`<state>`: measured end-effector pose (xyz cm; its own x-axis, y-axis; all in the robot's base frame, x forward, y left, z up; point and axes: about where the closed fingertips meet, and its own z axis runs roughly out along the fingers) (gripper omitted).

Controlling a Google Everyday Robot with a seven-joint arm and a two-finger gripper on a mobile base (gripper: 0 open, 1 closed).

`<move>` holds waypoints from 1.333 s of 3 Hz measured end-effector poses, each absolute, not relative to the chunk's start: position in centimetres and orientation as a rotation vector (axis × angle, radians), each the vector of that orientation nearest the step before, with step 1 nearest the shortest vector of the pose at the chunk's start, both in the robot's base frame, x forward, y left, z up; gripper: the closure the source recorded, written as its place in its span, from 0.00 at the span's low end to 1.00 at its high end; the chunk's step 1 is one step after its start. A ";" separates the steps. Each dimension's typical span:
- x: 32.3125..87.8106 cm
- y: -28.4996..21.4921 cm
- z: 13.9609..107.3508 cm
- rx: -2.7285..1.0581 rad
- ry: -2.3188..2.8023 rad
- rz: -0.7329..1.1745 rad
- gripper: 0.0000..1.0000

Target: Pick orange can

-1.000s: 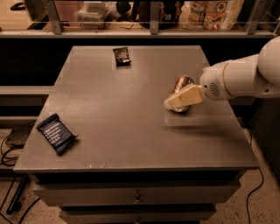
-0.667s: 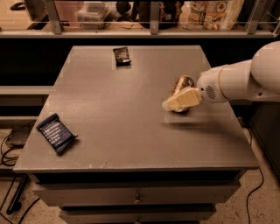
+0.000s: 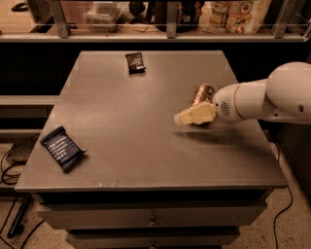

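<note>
The orange can (image 3: pixel 202 93) is a shiny copper-orange cylinder with a silver end, at the right middle of the grey table (image 3: pixel 121 121). It appears tilted, its open end facing up and back. My gripper (image 3: pixel 188 117), cream-coloured at the end of a white arm (image 3: pixel 262 99), reaches in from the right. It sits just in front of and partly over the can's lower part, hiding it. The can is not held yet, only behind the open gripper.
A dark blue snack packet (image 3: pixel 62 148) lies near the table's front left edge. A black packet (image 3: pixel 135 62) lies at the back. A railed shelf with bags and containers (image 3: pixel 238 14) runs behind the table. Drawers sit under the tabletop, and cables lie on the floor at left.
My gripper and arm have shifted slightly to the left. The can stays at almost the same spot. The packets have not moved.
</note>
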<state>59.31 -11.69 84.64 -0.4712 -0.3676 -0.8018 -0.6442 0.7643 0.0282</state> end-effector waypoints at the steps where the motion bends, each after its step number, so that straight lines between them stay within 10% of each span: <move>1: 59.5 -11.0 84.3 -0.726 2.118 0.436 0.25; 4: 61.1 -9.8 86.1 -0.745 2.089 0.459 0.99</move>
